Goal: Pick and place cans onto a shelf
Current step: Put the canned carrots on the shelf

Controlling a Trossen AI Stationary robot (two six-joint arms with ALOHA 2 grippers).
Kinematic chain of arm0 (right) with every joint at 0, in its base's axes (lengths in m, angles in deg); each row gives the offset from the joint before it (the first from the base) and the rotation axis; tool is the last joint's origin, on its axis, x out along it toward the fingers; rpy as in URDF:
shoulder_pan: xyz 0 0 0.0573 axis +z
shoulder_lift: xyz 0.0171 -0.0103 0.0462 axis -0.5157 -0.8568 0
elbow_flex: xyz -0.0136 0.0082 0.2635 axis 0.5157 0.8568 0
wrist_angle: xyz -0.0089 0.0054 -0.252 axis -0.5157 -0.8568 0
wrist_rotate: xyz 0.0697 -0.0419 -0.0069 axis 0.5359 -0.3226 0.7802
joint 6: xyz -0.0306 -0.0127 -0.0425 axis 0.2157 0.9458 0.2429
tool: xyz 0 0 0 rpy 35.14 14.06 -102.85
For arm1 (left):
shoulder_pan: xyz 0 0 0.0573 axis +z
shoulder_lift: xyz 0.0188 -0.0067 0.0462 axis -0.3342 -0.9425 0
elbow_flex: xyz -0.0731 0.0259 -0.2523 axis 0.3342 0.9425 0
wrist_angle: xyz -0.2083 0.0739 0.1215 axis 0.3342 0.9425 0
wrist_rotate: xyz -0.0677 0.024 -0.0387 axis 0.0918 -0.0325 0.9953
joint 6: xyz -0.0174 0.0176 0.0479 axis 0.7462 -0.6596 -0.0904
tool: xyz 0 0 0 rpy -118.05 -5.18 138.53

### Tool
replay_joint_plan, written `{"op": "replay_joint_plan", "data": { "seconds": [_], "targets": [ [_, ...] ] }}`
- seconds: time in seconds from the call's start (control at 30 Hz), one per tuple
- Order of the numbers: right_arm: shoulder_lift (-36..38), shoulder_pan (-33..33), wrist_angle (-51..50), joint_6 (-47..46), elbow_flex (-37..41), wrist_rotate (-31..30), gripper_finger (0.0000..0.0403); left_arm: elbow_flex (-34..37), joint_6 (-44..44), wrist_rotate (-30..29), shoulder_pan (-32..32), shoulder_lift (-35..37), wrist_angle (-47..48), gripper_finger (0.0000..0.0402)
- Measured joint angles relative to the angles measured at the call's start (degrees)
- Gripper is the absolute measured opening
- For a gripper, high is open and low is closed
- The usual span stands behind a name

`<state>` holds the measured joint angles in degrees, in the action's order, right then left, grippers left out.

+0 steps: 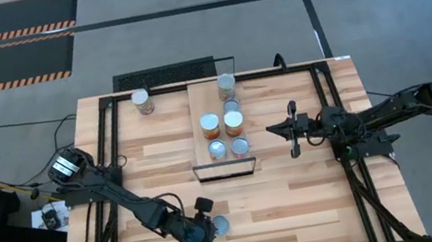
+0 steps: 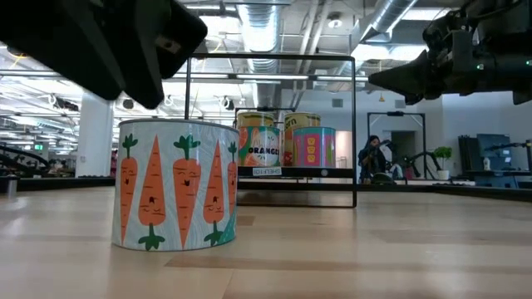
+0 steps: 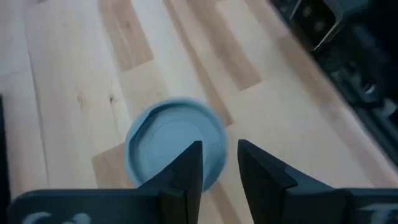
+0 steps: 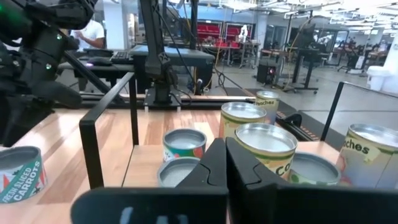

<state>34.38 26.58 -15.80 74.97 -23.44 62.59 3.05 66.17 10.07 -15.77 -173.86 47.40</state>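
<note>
While the left tool (image 1: 205,227) hung low over the near edge of the light slatted-wood worktop (image 1: 297,195), its dark fingers (image 3: 186,171) sat spread w/ a narrow gap, pinching nothing. Just beside it stood a short round tin w/ pale blue-grey lid and orange carrot label (image 1: 219,225), upright on the worktop, apart from the fingers as far as the left wrist view showed.

Right tool (image 1: 291,129) hovered to the right of the long light-wood shelf on thin black frame (image 1: 198,115), approx. level w/ its middle; fingers pressed together, holding nothing.

Six upright tins were on the shelf (image 1: 233,121), silver or white tops, two w/ orange labels. One more silver-topped tin (image 1: 142,100) stood alone at the worktop's far left, well apart from the shelf.

A person (image 2: 370,158) sat in the room beyond.
</note>
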Motion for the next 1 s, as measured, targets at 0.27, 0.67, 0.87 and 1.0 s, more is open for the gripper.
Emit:
{"op": "replay_joint_plan", "data": {
  "seconds": [0.27,0.67,0.87,1.0],
  "targets": [
    [0.00,0.00,-0.26,-0.38,0.02,0.11,0.0005,0.04,-0.52,-1.00,0.27,-0.53,0.51,0.0093],
    [0.00,0.00,-0.15,-0.42,0.02,0.09,0.0008,0.02,0.33,-0.84,1.59,-0.53,0.65,0.0064],
    [0.00,-0.04,-0.15,-0.39,0.02,0.09,0.0015,0.02,-2.27,2.42,2.80,-0.48,1.83,0.0006],
    [0.00,-0.13,-0.15,0.00,0.02,0.07,0.0014,0.04,-2.25,3.54,3.22,-0.48,3.29,0.0005]
  ]
}}
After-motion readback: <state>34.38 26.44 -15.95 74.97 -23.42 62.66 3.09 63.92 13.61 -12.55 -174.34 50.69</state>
